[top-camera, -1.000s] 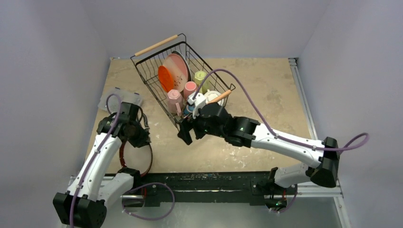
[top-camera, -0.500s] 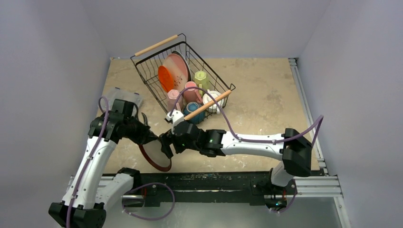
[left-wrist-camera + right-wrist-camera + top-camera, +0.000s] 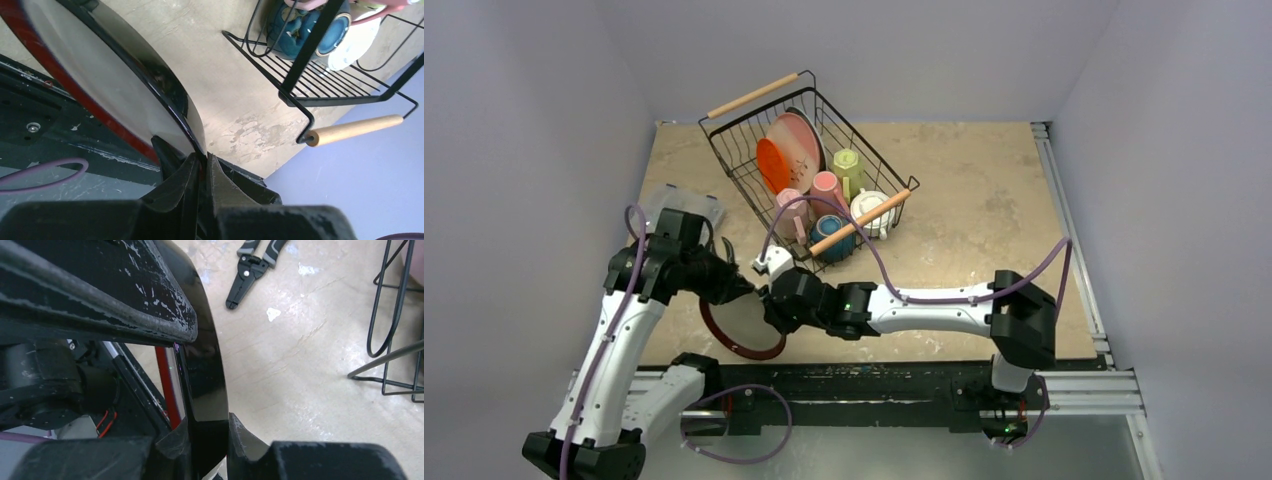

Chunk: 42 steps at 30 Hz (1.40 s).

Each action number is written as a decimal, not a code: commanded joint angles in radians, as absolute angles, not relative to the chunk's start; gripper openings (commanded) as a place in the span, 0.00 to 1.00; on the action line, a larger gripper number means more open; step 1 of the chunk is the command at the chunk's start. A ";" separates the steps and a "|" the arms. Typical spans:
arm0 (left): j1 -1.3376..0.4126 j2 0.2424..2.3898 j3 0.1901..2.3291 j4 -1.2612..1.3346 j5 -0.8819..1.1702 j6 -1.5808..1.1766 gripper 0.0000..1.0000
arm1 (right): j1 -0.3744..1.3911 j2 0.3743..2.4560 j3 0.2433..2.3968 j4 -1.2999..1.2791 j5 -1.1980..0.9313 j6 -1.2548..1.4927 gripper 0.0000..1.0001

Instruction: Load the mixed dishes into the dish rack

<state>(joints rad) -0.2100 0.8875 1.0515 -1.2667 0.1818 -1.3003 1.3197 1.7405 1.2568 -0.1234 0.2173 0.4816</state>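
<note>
Overhead view: I see soft, even light from above. The dish rack (image 3: 742, 178) casts only a faint shadow on the table (image 3: 984, 190), and detail is sharp. Left wrist view: a bright sheen runs along the dark red-rimmed plate (image 3: 100, 85); the left gripper (image 3: 201, 165) is close, dark and blurred. Right wrist view: the plate's black rim mirrors its surroundings; the right gripper (image 3: 207, 422) is underexposed and soft.

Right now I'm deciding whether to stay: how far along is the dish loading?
Mostly done. The rack already holds the orange plate, pink-white plate, mugs, white cup and teal bowl. In hand: the red-rimmed plate, pinched at its rim by both the left gripper and right gripper, short of the rack. Left: getting it into the rack.
</note>
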 commanded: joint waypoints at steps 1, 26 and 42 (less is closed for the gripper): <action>-0.217 0.848 1.206 -1.303 0.206 -1.272 0.03 | 1.315 1.678 1.344 -0.149 0.284 0.445 0.00; -0.217 0.983 2.107 -1.360 0.101 -0.578 0.98 | 1.039 2.018 2.394 -0.311 0.582 0.099 0.00; -0.217 1.053 2.214 -1.496 0.090 -0.286 0.98 | 0.961 2.288 2.521 -0.059 0.665 -0.138 0.00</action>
